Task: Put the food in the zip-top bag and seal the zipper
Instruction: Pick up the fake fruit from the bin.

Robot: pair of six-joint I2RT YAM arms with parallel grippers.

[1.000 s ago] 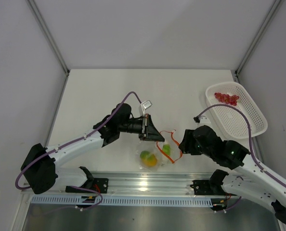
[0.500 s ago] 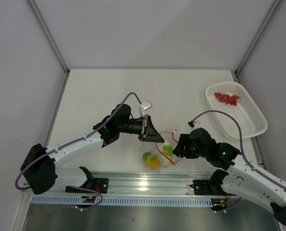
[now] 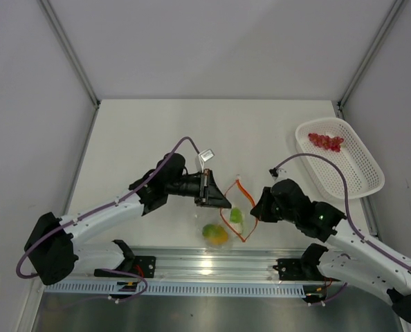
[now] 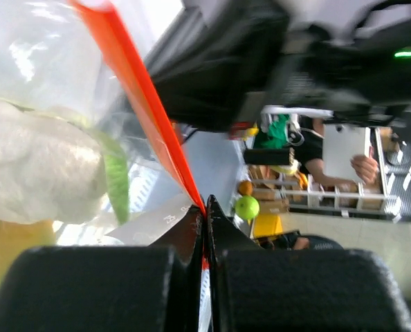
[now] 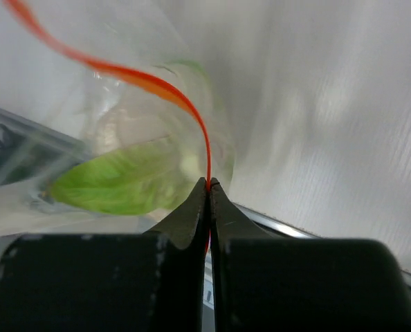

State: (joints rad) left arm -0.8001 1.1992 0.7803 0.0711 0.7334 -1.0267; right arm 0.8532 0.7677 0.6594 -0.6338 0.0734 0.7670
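Zipper (image 4: 147, 117), near the table (image 3: 157, 124) front, is clamped by left claw (image 4: 205, 211) and right claw (image 5: 209, 183).

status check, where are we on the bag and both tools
Left tool shut on zipper, right tool shut on its other side. Zip-top bag mouth open, yellow-orange fruit and green piece inside. Grape bunch in white basket, not yet bagged.
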